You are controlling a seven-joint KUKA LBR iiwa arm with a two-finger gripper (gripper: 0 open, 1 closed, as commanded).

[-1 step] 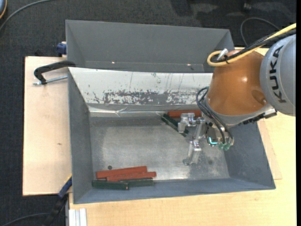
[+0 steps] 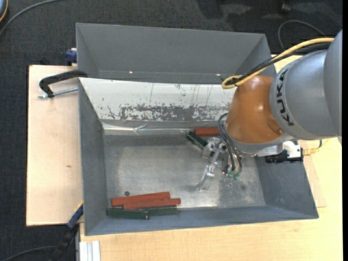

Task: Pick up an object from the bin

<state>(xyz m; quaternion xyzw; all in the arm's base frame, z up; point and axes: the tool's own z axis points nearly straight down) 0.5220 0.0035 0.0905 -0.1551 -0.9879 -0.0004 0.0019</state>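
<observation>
Camera view: claw (image 2: 207, 179) over bare floor (image 2: 152, 165); sticks (image 2: 142, 201) along front wall (image 2: 206, 217).

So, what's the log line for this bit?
jaws: low over bin floor, right of middle | nearest: dark green piece near back wall | front-left: long red-brown bars

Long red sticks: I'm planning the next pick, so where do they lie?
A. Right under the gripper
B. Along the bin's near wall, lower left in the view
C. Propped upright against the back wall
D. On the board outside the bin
B: the long red sticks lie flat along the near wall, well apart from the gripper, which hangs toward the back right.
</observation>
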